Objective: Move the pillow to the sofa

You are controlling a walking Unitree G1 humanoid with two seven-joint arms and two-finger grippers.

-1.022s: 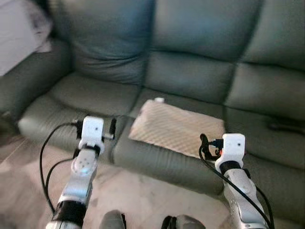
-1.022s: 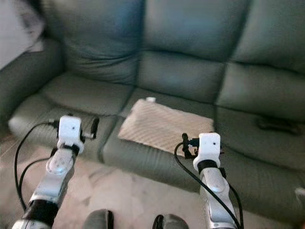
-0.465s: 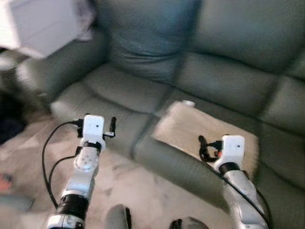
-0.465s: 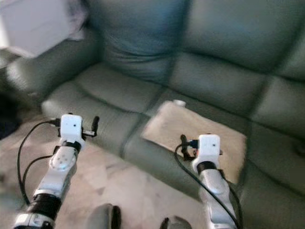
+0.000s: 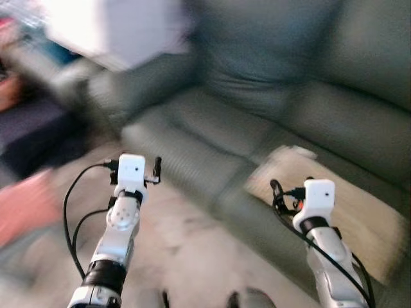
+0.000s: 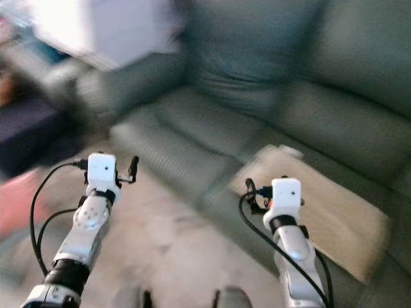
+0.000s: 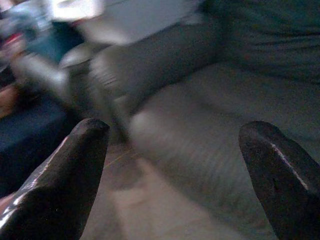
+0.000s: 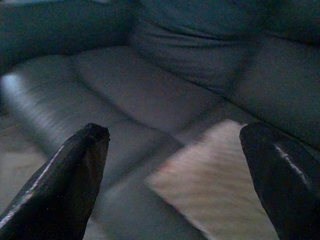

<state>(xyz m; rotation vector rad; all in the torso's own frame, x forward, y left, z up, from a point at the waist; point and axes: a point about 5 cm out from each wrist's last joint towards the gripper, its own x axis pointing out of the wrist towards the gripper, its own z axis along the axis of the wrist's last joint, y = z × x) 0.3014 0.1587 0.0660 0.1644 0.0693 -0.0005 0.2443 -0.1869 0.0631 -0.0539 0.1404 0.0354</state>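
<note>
Although the picture is smeared with motion, the pad [image 5: 350, 212] is plain enough: a flat beige thing lying on the seat of the green sofa [image 5: 257, 90], to the right and touching nothing but the cushion. The left claw hangs over the near floor and the right one by the pad, with nothing in them, the left gripper [image 7: 175, 165] and right gripper [image 8: 175, 170] each spread wide. I judge the pad light, soft and floppy, so it would sag if pinched; a near edge or corner looks the surest hold.
</note>
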